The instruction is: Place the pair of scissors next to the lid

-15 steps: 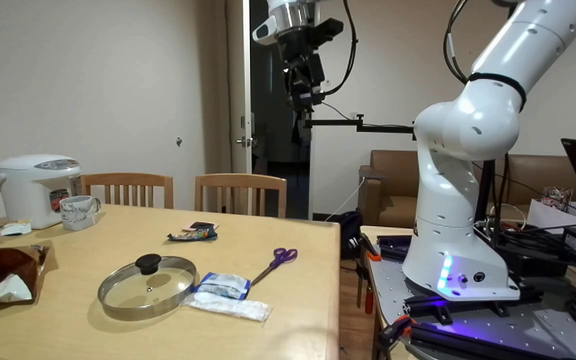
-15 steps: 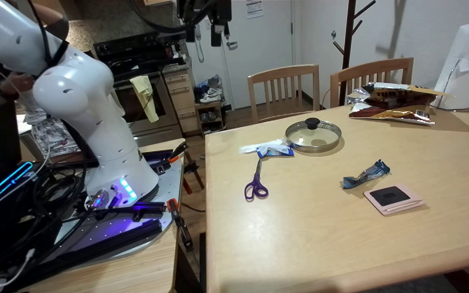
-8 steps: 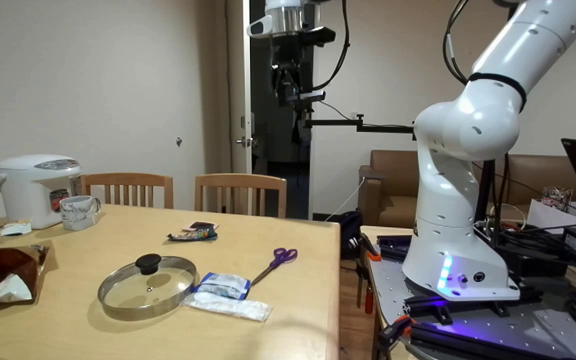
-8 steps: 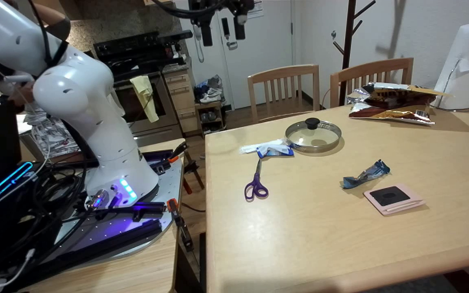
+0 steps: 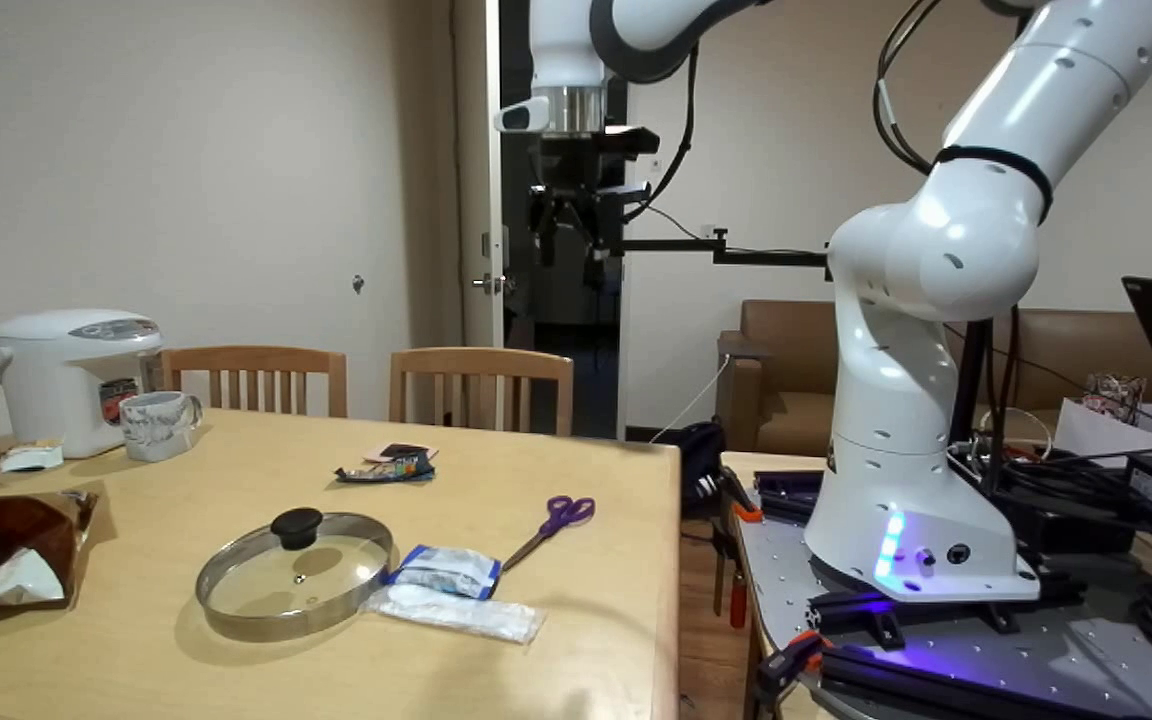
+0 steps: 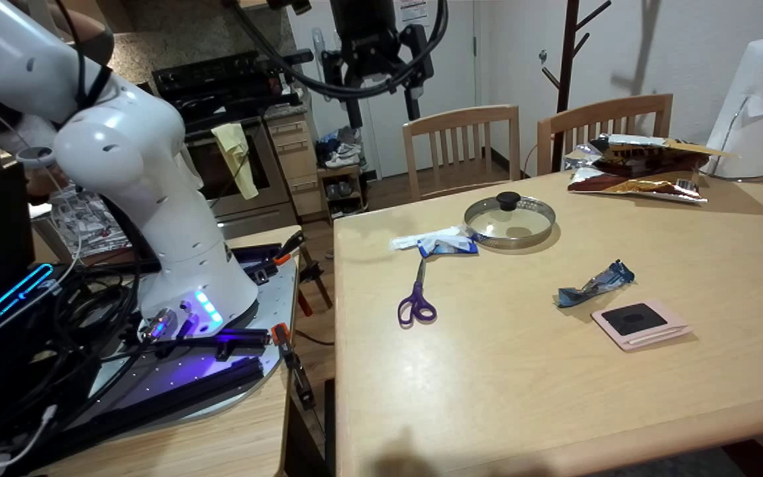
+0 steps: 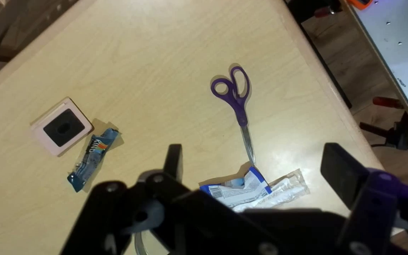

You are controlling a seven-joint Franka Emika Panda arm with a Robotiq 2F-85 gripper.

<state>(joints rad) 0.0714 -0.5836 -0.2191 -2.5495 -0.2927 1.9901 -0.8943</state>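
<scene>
The purple-handled pair of scissors [image 5: 548, 527] lies flat on the table, its blade tip close against a blue-and-white packet [image 5: 446, 571]. Beyond that packet rests the round glass lid [image 6: 510, 224], black knob up, seen in both exterior views; only a sliver of its rim [image 7: 139, 243] shows in the wrist view. High over the table, my gripper [image 6: 383, 116] points down with its fingers wide apart and nothing held. In the wrist view the scissors [image 7: 240, 111] appear ahead of my gripper [image 7: 255, 166], handles farther off, tip between the fingers in the picture but well below them.
A clear-wrapped white packet [image 5: 461, 612] lies beside the blue-and-white one. A blue snack wrapper [image 6: 595, 285] and a pink-and-black card holder [image 6: 640, 324] lie farther along the table. A brown foil bag [image 6: 640, 169], paper towels [image 6: 756, 109], a mug [image 5: 158, 425] and white appliance [image 5: 76, 380] stand around.
My gripper has swung from a tilted pose to pointing straight down and has come lower. Its fingers stay apart. The scissors and lid have not moved.
</scene>
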